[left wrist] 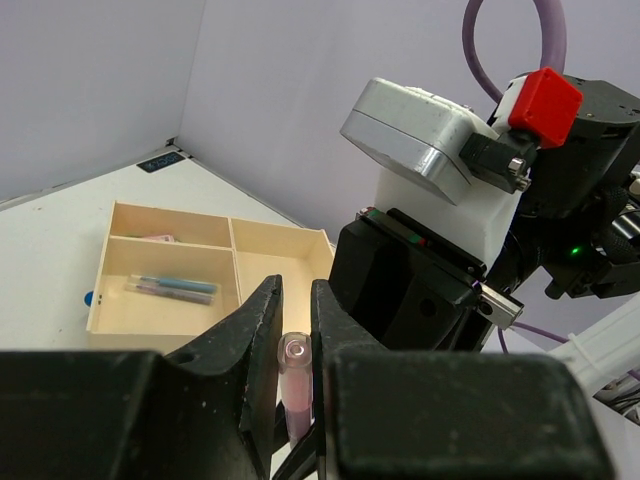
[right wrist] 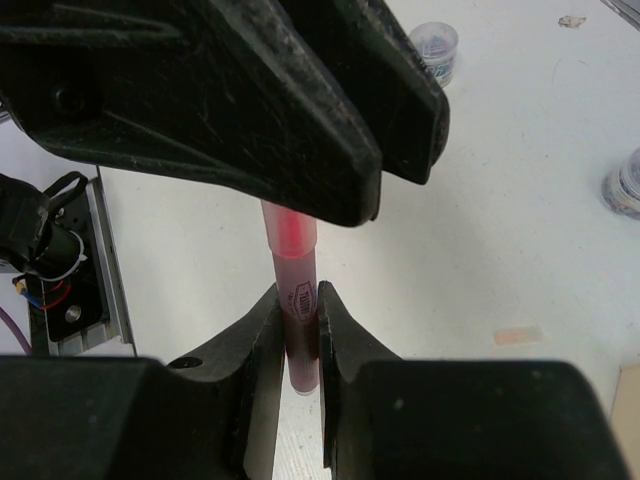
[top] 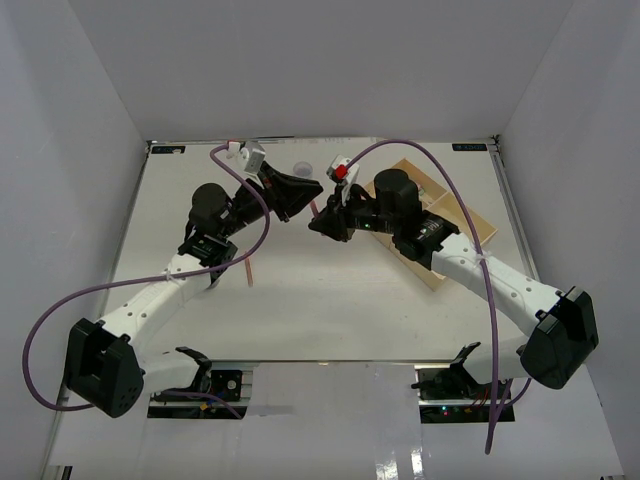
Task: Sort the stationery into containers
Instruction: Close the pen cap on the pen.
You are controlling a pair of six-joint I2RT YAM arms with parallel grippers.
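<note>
Pink pen gripped at both ends; beige tray holds two pens, one compartment; pink piece, another.

Translucent pink pen, black right gripper — beige tray on the right, blue and purple pens inside, white table.

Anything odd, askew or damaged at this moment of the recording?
One thing stands out: the left gripper and the right gripper are both shut on the same pink pen, nose to nose. It looks like a handover, not a fault. Nothing looks spilled or damaged.
</note>
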